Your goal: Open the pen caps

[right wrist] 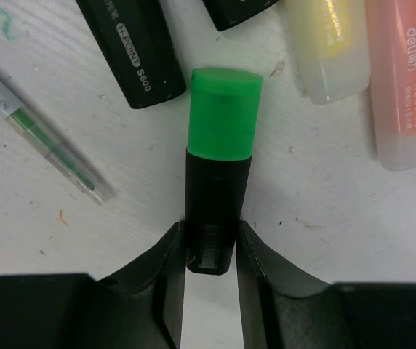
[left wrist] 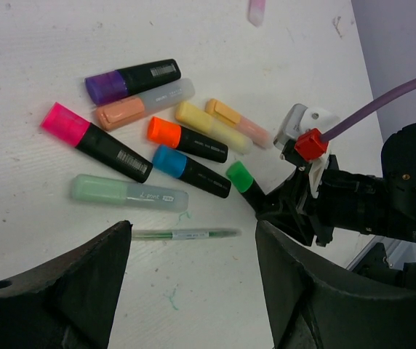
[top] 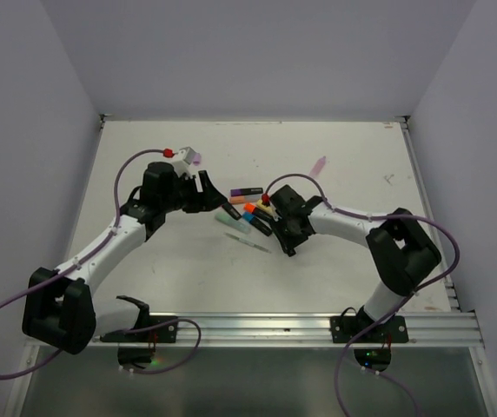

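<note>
On white, green-scribbled table, lilac walls behind: green cap seated on black barrel, clamped by right gripper; left gripper spread wide. "S600" read on next barrel, "deli" on peach pen.

Thin stick lies on table, before the pen caps.

Highlighters, thin pen, white table

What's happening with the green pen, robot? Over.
Right gripper shut on black barrel. Left gripper open, holding nothing. Green cap not yet off. Blue-capped highlighter close beside it.
</note>
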Robot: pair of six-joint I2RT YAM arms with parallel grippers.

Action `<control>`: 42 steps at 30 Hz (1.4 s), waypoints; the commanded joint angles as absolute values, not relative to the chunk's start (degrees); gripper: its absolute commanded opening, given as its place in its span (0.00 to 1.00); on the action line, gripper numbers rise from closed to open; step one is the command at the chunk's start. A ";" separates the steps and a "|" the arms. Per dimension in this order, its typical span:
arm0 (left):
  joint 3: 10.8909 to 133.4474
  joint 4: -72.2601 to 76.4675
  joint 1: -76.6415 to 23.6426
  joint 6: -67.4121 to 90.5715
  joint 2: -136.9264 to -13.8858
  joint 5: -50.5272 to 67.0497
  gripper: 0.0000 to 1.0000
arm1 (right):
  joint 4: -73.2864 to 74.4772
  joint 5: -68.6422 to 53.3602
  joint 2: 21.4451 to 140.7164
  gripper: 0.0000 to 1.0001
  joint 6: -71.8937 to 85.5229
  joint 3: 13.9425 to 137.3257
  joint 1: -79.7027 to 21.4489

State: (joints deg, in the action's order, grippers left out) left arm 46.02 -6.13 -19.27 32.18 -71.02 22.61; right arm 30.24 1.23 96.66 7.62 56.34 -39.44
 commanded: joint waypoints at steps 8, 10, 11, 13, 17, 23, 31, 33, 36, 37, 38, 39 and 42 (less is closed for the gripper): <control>44.74 -4.58 -19.51 32.87 -68.12 25.56 0.71 | 31.99 10.10 91.60 0.00 12.65 55.37 -44.64; 42.99 -1.69 -19.60 34.18 -67.42 27.76 0.68 | 33.04 9.76 86.34 0.00 13.88 55.55 -45.44; 41.76 4.94 -19.60 35.06 -66.80 31.17 0.67 | 33.05 9.15 84.74 0.00 14.06 55.63 -45.70; 36.84 12.79 -19.60 40.32 -66.62 36.70 0.63 | 32.35 7.22 81.58 0.00 14.76 56.51 -45.62; 29.54 34.84 -20.04 51.22 -68.37 39.72 0.56 | 26.74 -2.61 76.74 0.00 15.55 57.66 -45.70; 28.29 44.29 -23.46 58.88 -71.45 37.36 0.62 | 22.15 -6.94 79.89 0.00 16.70 61.25 -46.66; 31.46 38.68 -27.33 56.34 -72.60 33.23 0.63 | 19.42 -7.03 81.04 0.00 18.10 62.75 -48.78; 31.03 38.85 -27.60 56.43 -72.68 32.78 0.63 | 19.60 -6.95 80.86 0.00 18.02 62.84 -48.87; 30.94 38.76 -27.77 56.51 -72.86 32.17 0.62 | 19.51 -6.59 80.33 0.00 18.46 62.40 -49.22; 31.11 38.76 -27.86 56.43 -72.77 31.91 0.61 | 19.42 -6.33 80.07 0.00 18.54 62.23 -49.31; 31.29 38.15 -27.86 56.25 -72.43 31.82 0.61 | 19.60 -5.55 79.55 0.00 18.72 62.14 -49.57; 31.55 37.71 -27.86 55.64 -72.25 31.64 0.61 | 20.21 -5.19 79.28 0.00 18.72 61.88 -49.48; 32.34 34.46 -27.86 54.06 -70.06 30.50 0.60 | 21.62 -3.96 78.49 0.00 18.19 61.26 -49.57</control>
State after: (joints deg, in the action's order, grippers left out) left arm 29.78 35.88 -27.53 56.27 -72.36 32.45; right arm 22.28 -5.41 81.34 17.96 60.23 -49.12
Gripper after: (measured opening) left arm 0.607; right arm 0.324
